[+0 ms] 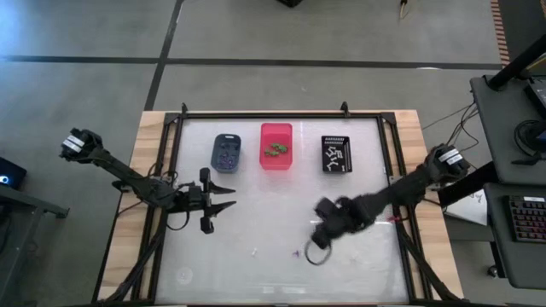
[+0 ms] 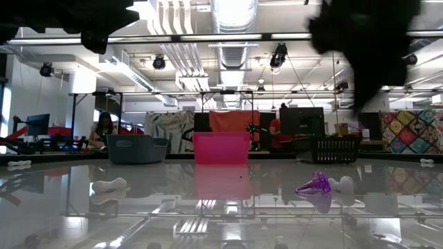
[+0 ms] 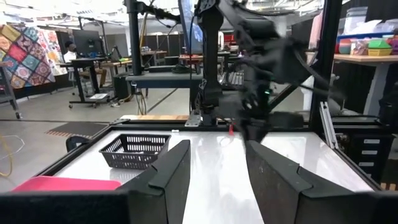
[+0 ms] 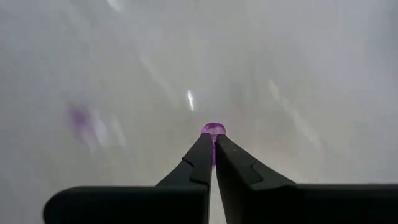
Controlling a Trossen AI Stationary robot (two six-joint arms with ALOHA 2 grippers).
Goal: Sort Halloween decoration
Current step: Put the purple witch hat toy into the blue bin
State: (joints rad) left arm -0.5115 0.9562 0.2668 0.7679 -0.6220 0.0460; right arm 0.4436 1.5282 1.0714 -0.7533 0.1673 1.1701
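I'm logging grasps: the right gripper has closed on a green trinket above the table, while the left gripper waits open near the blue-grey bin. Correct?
Not quite: the trinket pinched in the right gripper is purple, not green, as the right wrist view shows. The rest holds: the left gripper waits open near the blue-grey bin.

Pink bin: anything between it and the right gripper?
No: the high view shows bare table between the pink bin and the right gripper, which pinches a purple trinket.
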